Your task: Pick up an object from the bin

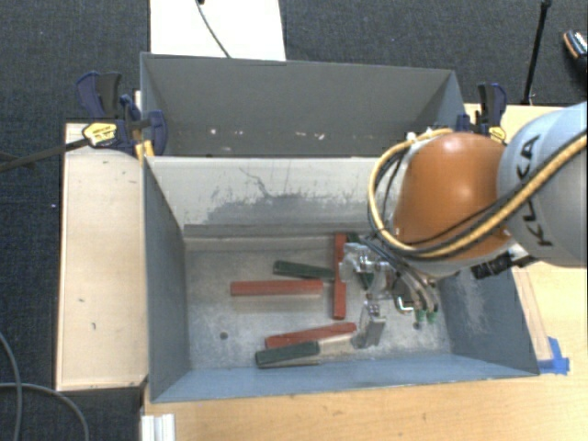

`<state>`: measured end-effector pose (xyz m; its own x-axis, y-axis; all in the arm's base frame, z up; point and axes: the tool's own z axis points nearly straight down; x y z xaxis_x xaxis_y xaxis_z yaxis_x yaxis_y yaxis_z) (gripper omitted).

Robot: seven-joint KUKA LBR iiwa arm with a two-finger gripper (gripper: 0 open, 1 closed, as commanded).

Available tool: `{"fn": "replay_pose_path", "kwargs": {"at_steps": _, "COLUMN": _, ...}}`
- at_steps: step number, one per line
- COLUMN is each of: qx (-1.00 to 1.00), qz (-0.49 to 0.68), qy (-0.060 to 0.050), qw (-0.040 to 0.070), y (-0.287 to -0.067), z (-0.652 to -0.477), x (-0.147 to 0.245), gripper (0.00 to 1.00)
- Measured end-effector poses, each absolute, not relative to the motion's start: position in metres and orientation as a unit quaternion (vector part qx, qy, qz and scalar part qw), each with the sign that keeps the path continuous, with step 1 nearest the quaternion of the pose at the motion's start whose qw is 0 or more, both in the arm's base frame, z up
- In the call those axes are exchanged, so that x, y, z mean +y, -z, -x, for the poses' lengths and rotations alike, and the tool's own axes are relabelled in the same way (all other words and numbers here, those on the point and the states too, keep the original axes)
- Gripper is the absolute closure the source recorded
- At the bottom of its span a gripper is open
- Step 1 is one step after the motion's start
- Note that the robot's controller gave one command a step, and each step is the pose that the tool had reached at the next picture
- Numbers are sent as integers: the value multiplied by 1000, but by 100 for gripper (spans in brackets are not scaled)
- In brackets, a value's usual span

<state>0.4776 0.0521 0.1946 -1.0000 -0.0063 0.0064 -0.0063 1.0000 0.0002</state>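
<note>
1. The gripper (372,327) hangs low by the bin's (165,274) front edge, at the right end of a flat red stick (303,339); this end seems free.
2. Whether it is open or holds anything, I cannot tell.

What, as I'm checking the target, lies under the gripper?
Under the gripper: the right end of a long reddish-brown flat bar, near the bin's front; the floor beneath the orange wrist cover is hidden.

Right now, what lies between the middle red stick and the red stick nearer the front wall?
Nothing: only bare bin floor between them, per the camera view.
</note>
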Motion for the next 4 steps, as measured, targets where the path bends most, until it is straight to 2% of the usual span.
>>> {"fn": "replay_pose_path", "kwargs": {"at_steps": 1, "qx": -1000, "qz": -2, "qy": 0, "qw": -1, "y": -198, "z": -479, "x": 52, "gripper": 0}}
{"fn": "replay_pose_path", "kwargs": {"at_steps": 2, "qx": -1000, "qz": 4, "qy": 1, "qw": -3, "y": -117, "z": -479, "x": 85, "gripper": 0}}
{"fn": "replay_pose_path", "kwargs": {"at_steps": 3, "qx": -1000, "qz": -2, "qy": 1, "qw": -2, "y": -79, "z": -479, "x": 94, "gripper": 0}}
{"fn": "replay_pose_path", "kwargs": {"at_steps": 4, "qx": -996, "qz": 90, "qy": 0, "qw": -1, "y": -102, "z": -483, "x": 89, "gripper": 0}}
